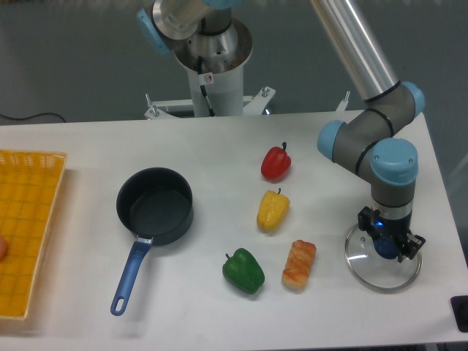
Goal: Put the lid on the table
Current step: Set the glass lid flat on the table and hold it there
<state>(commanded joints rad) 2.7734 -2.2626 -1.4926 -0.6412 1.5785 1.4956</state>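
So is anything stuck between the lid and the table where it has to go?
Nothing visible. The lid sits low over a bare patch of the table, right of the bread-like piece. The tool is at its blue knob. Whether the lid touches the table cannot be told.

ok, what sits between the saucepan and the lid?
In the camera view, the yellow pepper, green pepper and a bread-like piece lie on the table between the saucepan and the lid.
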